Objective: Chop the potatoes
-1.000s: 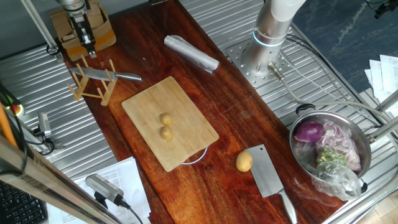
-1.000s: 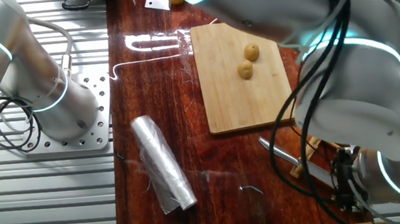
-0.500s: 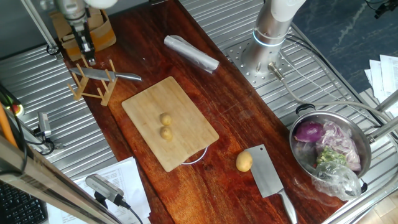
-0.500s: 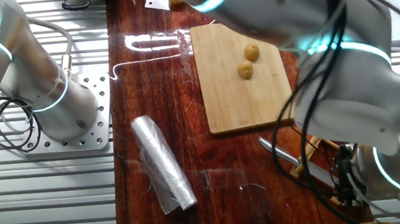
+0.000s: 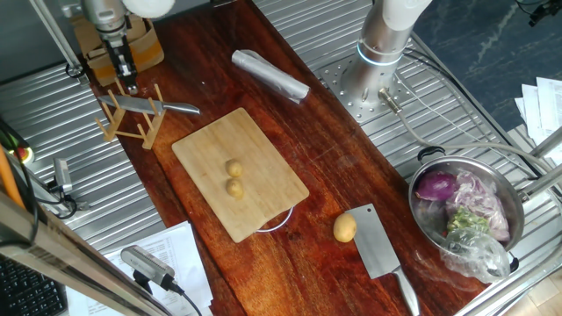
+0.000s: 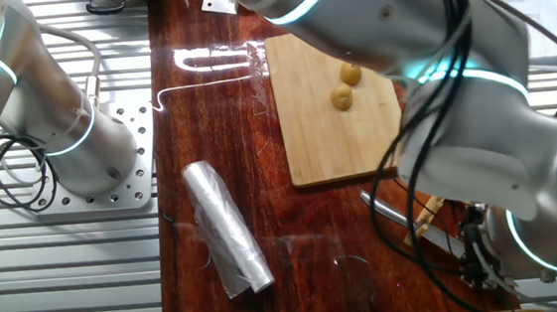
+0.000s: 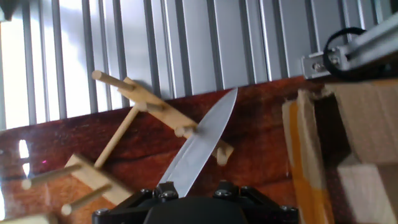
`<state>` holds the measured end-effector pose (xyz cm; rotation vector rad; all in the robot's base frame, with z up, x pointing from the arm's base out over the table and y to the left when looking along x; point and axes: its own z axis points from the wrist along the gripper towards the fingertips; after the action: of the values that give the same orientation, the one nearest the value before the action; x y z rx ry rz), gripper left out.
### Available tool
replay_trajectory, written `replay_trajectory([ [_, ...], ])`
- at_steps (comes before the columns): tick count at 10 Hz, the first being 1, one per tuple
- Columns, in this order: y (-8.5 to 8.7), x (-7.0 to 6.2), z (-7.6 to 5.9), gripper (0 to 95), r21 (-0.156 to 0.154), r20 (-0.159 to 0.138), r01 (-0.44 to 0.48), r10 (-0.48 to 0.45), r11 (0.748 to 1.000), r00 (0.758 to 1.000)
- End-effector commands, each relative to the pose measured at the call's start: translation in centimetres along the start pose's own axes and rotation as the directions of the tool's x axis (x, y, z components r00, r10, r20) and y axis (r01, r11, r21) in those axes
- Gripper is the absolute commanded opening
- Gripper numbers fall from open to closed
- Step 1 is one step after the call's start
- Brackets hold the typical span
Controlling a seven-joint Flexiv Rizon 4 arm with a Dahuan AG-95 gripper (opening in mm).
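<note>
1. Barely anything moves since a second ago: the claw shifts slightly over the far-left end of the desk, drifting a bit toward the knife blade, and everything else sits exactly where it was.

2. Step in hand, by the look of it: fetching the tool. The claw hangs right above the blade of the knife, which lies across the little wooden rack. In the hand view the knife's blade runs straight out from the claw's base, so it's lined up along it.

3. Claw state: partly open, empty. The fingers look close together, and they aren't clamped on the knife.

4. The potatoes are well apart from all this, two small ones touching or nearly so in the middle of the cutting board, uncut. The other fixed view shows the same pair.

5. Next move probably calls for a firm grip on the handle, a clean lift clear of the rack pegs, then carrying the blade over to the board.

6. The cleaver and bigger potato sit unused.
</note>
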<state>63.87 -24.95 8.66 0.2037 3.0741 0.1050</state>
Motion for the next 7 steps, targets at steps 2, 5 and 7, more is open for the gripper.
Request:
replay_trajectory([
  [2,0.1,0.0,0.8,38.0,-0.005,0.017,-0.082,0.082,0.997,0.997],
  [5,1.2,0.4,1.8,38.0,-0.003,0.021,-0.118,0.118,0.993,0.993],
  [7,1.2,0.4,1.8,38.0,-0.002,0.024,-0.121,0.121,0.993,0.992],
])
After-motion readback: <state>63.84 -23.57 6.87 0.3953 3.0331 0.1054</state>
